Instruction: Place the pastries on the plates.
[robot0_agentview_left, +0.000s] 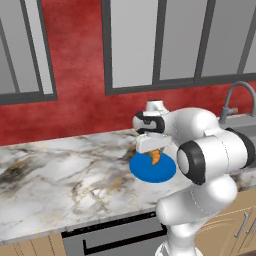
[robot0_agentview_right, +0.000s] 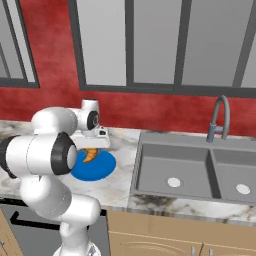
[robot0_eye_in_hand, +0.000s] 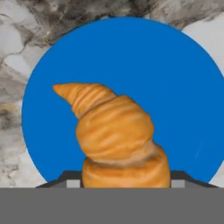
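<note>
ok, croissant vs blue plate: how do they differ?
The croissant is golden-brown and ridged; the plate is plain bright blue and smooth. The croissant is a lumpy crescent with a pointed tip; the plate is a flat round disc. The croissant is much smaller than the plate. The croissant sits between the gripper fingers over the plate; the plate lies on the counter.

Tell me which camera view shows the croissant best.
The hand view: the croissant looms large and ridged, held between the gripper fingertips over the blue plate. In both base views it is a small orange sliver under the hand, over the plate.
</note>
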